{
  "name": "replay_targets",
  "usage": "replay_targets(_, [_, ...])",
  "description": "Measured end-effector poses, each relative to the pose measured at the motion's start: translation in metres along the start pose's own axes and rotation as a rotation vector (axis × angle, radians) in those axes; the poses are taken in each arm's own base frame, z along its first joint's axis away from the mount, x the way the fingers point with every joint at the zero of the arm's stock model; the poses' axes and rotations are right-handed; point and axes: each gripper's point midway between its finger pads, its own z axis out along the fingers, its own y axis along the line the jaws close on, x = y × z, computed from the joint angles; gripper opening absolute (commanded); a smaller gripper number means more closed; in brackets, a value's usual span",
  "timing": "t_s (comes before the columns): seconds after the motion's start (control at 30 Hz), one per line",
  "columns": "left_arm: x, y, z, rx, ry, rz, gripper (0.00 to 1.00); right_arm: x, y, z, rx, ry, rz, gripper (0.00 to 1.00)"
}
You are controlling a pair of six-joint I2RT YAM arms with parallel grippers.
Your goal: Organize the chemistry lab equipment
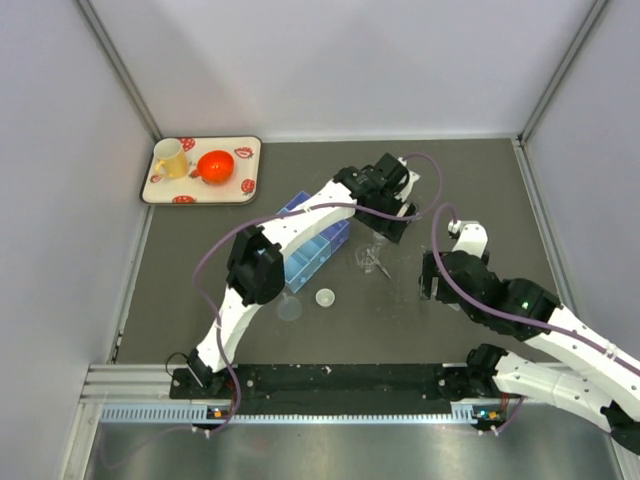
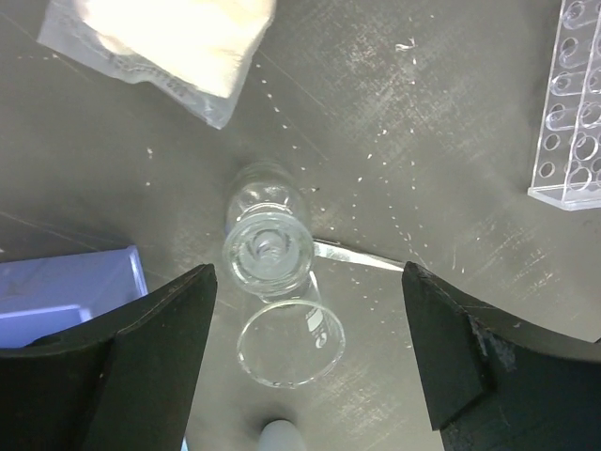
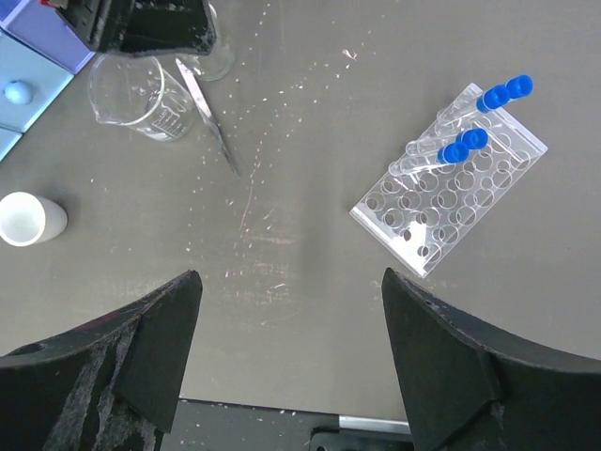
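At far left, the tray (image 1: 257,168) holds the yellow mug (image 1: 170,160) and the orange-red bowl (image 1: 215,166); both are well apart from the work area. Toward the centre, the blue organiser box (image 1: 318,248) lies partly under the left arm, with a small white cup (image 1: 325,297) standing on the tabletop (image 1: 480,190) near it. The left tool (image 2: 308,310) hangs over the glassware with its fingers apart and nothing gripped. Below the gap stand a small clear flask (image 2: 268,246) and a clear beaker (image 2: 289,349), just beside each other; whether they touch cannot be told. A thin metal spatula (image 2: 362,256) lies flat next to them, and a plastic bag (image 2: 160,42) lies farther off. The right tool (image 3: 291,282) is also spread and empty, hovering over bare tabletop between the beaker and the clear tube rack (image 3: 460,188), which sits at the right. The blue-capped tubes (image 3: 467,143) stand in the rack, seated in its holes. Hazards from here: a descent of the left tool as positioned is likely to catch both flask and beaker in one closure — one vessel would be squeezed out or tipped. The spatula may be dragged along. Any nudge of the rack could jostle the tubes. The two arms work close together, so a simultaneous reach risks contact.
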Motion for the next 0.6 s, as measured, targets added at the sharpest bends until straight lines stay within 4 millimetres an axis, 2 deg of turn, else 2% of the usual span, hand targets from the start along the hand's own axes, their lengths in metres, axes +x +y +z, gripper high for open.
replay_targets(0.23, [0.000, -0.005, 0.008, -0.002, -0.004, 0.010, 0.90, 0.002, -0.001, 0.002, 0.011, 0.009, -0.009, 0.79])
replay_targets(0.37, [0.002, 0.001, 0.015, -0.033, 0.001, 0.009, 0.90, 0.003, 0.000, 0.003, 0.015, 0.015, -0.013, 0.79])
replay_targets(0.6, [0.015, 0.017, 0.041, -0.073, 0.044, -0.005, 0.90, 0.003, 0.000, 0.003, 0.015, 0.014, -0.010, 0.79])
